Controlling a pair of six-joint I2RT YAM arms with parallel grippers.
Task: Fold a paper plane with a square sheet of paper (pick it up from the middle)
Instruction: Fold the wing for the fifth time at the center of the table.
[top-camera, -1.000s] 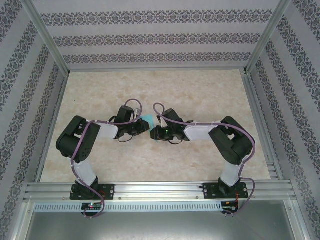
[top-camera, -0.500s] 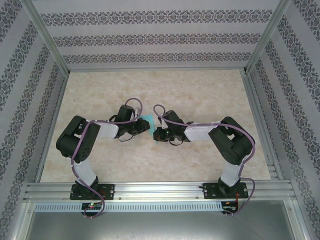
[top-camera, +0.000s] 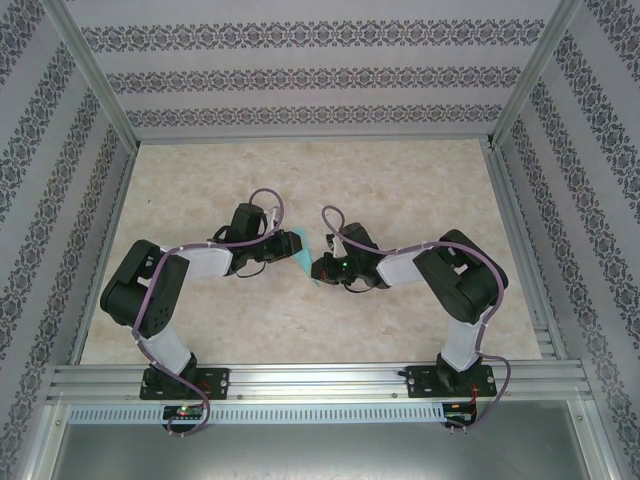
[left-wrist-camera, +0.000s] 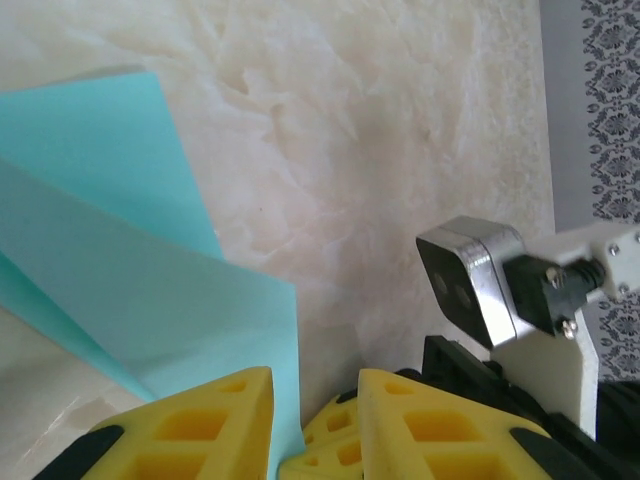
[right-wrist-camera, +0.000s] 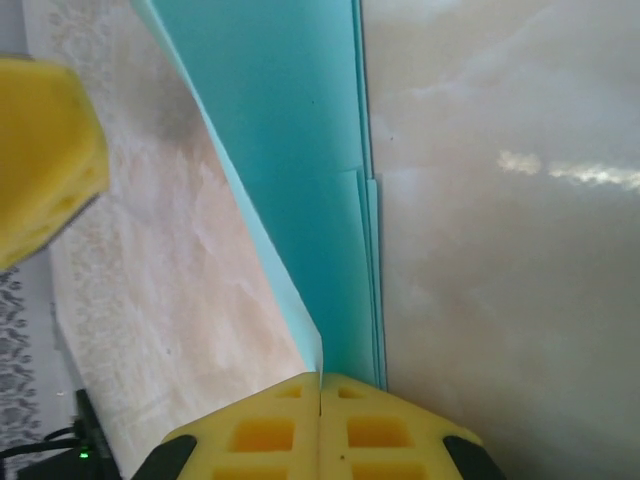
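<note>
Left elbow pulled back; left hand (left-wrist-camera: 315, 382) apart beside paper (right-wrist-camera: 290, 150); right hand (right-wrist-camera: 320, 385) clamped together on paper edge.

Overhead view: I get bright, even, diffuse light. Pale table (top-camera: 400, 180) nearly washed out, only short soft shadows under arms. Frame rails bow slightly toward edges, mild wide-angle distortion. Right wrist view: I see white glare streak on table at right, right fingers (right-wrist-camera: 260, 430) close to lens and soft. Left wrist view: left fingers (left-wrist-camera: 200, 420) blurred at bottom, paper (left-wrist-camera: 120, 250) fairly sharp, faint shadow beside its raised fold.
</note>
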